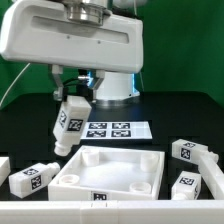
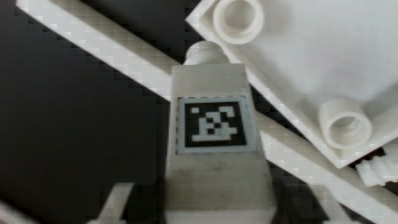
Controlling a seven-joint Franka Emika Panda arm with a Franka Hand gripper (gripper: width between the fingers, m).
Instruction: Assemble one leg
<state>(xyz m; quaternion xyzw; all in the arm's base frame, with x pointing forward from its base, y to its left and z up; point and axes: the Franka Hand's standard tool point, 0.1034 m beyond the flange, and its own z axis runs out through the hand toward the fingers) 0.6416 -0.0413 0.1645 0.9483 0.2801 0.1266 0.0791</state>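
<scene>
My gripper [image 1: 75, 98] is shut on a leg [image 1: 69, 128], a small white block with a tag marker, and holds it tilted in the air, stub end down, high up near the front-left corner of the large white tray-like piece [image 1: 100, 180]. In the wrist view the held leg [image 2: 215, 120] fills the middle, its stub pointing toward the tray's edge [image 2: 311, 60], near a corner hole [image 2: 343, 122]. Other legs lie on the table: one at the exterior view's left [image 1: 32, 178], two at its right [image 1: 185, 150] [image 1: 187, 184].
The marker board [image 1: 112, 130] lies behind the tray, in front of the arm's white base [image 1: 115, 85]. A white rail [image 1: 120, 212] runs along the front edge. Another white piece [image 1: 4, 168] sits at the far left.
</scene>
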